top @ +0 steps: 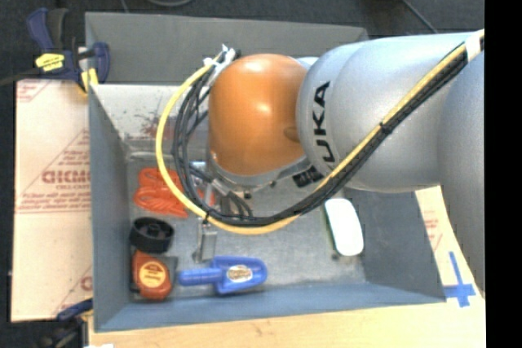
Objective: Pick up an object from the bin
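My gripper (205, 244) hangs low in the bin's front left part, mostly hidden under the arm. Its tip stands just above the left end of a blue elongated tool (224, 275) with a grey-and-yellow label, which lies flat near the front wall. Whether it touches the tool I cannot tell. Just left of the gripper lies a black round cap-like thing (152, 234). An orange and black tape measure (152, 274) sits in the front left corner, beside the blue tool. An orange looped thing (152, 190) lies further back on the left.
A white oval thing (344, 226) rests on the bin floor to the right, apart from the others. The arm with its orange cover and cables hangs over the middle and back of the bin, hiding the floor there.
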